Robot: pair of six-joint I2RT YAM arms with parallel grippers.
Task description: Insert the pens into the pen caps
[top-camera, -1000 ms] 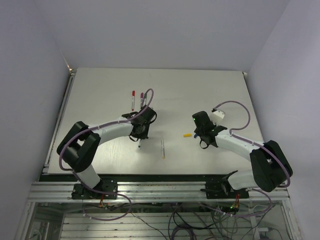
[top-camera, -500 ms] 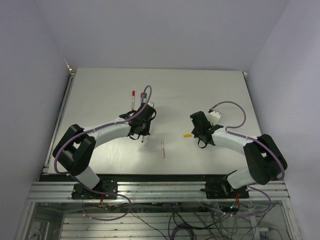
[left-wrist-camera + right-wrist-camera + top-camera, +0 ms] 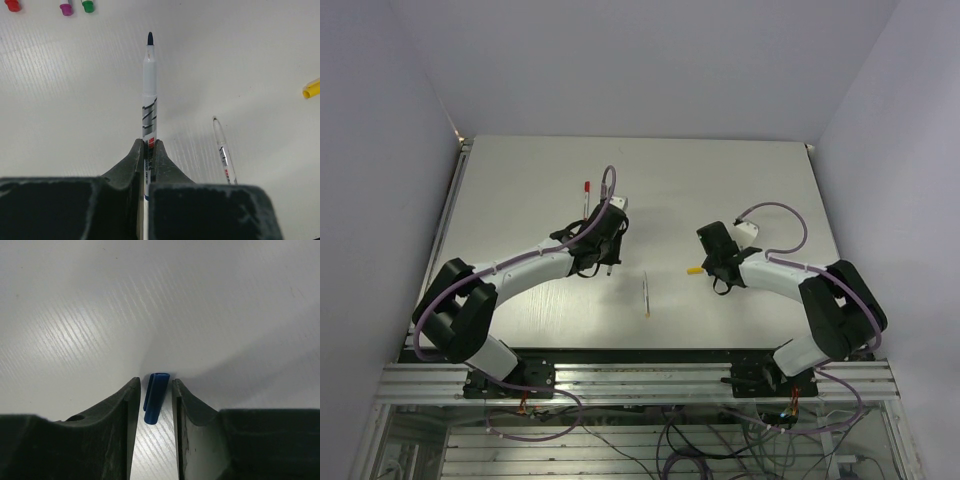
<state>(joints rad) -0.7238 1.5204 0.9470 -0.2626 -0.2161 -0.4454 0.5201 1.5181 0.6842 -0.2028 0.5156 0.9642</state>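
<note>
My left gripper (image 3: 149, 146) is shut on a white-barrelled pen (image 3: 149, 95) with a dark blue tip, held pointing away over the table. In the top view the left gripper (image 3: 604, 254) is left of centre. My right gripper (image 3: 155, 383) is open, its jaws either side of a blue pen cap (image 3: 156, 399) lying on the table, with gaps on both sides. In the top view the right gripper (image 3: 718, 262) hides that cap. A yellow cap (image 3: 695, 269) lies just left of it. An uncapped pen (image 3: 646, 297) lies between the arms.
Red (image 3: 13, 5), magenta (image 3: 66, 8) and green (image 3: 88, 6) caps show at the far edge of the left wrist view. A red-capped pen (image 3: 586, 196) lies beyond the left gripper. The yellow cap (image 3: 312, 88) and loose pen (image 3: 223, 150) lie right of the held pen.
My left gripper has moved away from the arm bases and a little right, carrying the pen. My right gripper has shifted slightly left.
</note>
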